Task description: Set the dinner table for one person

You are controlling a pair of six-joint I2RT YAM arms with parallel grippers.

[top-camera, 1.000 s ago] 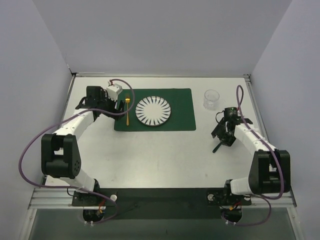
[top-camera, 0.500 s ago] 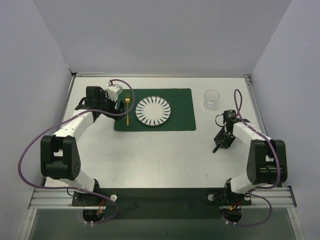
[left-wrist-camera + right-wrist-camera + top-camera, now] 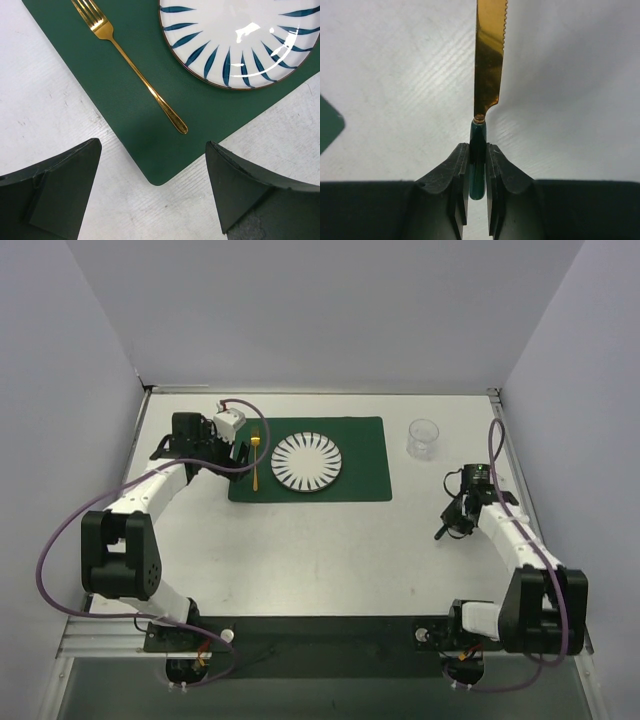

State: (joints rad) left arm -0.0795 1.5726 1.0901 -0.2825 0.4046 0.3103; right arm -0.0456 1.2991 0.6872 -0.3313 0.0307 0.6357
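Right gripper (image 3: 477, 150) — clamped on the knife (image 3: 489, 55) by its green handle, blade free for laying flat, over the dinner table (image 3: 320, 560) right of the placemat (image 3: 210, 110) | left gripper (image 3: 152, 150) — fingers spread, empty, at the placemat's left edge | fork (image 3: 135, 70) left of plate (image 3: 240, 40), 1 setting | glass (image 3: 423, 437) far right, apparently empty; plate bare

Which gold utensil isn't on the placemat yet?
The knife, held by its green handle in the right gripper, off the placemat's right side. The fork already lies on the placemat, left of the plate.
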